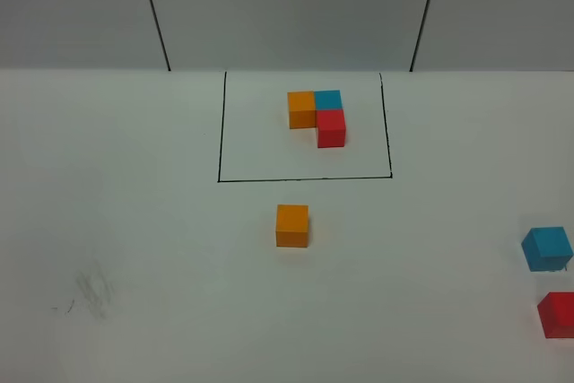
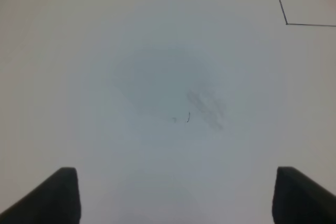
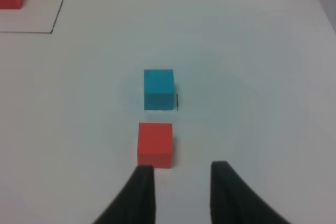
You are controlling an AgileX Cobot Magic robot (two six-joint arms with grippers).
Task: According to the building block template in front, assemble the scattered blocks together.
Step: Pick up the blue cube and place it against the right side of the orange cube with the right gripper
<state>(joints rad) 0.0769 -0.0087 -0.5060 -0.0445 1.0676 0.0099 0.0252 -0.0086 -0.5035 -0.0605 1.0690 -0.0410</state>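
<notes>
The building block template (image 1: 317, 114) is an L of orange, blue and red cubes inside a thin black drawn rectangle (image 1: 305, 178) at the back middle. The loose orange cube (image 1: 292, 225) sits just in front of that frame. The loose blue cube (image 1: 547, 248) and loose red cube (image 1: 558, 314) sit at the right edge. In the right wrist view my right gripper (image 3: 181, 174) is open and empty, with the red cube (image 3: 155, 144) just beyond one fingertip and the blue cube (image 3: 158, 88) past it. My left gripper (image 2: 178, 195) is wide open over bare table. Neither gripper shows in the high view.
A grey smudge (image 1: 92, 293) marks the white table at the front left; it also shows in the left wrist view (image 2: 207, 108). A corner of the black frame (image 2: 286, 23) shows there too. A grey wall with two dark seams (image 1: 154, 11) stands behind the table.
</notes>
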